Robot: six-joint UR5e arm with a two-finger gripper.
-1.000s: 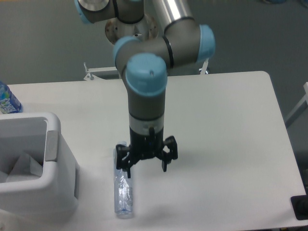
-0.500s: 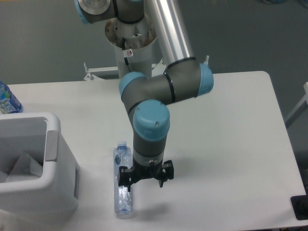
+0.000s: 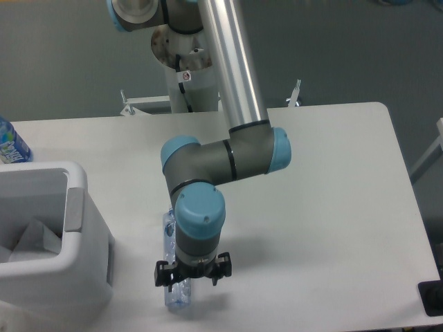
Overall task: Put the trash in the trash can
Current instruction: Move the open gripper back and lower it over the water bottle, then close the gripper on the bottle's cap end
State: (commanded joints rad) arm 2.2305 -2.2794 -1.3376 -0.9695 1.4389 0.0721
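- The white table point(image 3: 332, 207) is seen from above; grey floor is seen beyond its far edge.
- The gripper point(image 3: 191, 274) is lowered over the crushed bottle point(image 3: 176, 294), its jaws spread wide astride it; no grip is seen.
- The bottle lies near the front edge, just right of the trash can point(image 3: 69, 221).
- No trash is seen inside the can.
- A labelled bottle point(image 3: 10, 144) stands at the far left.
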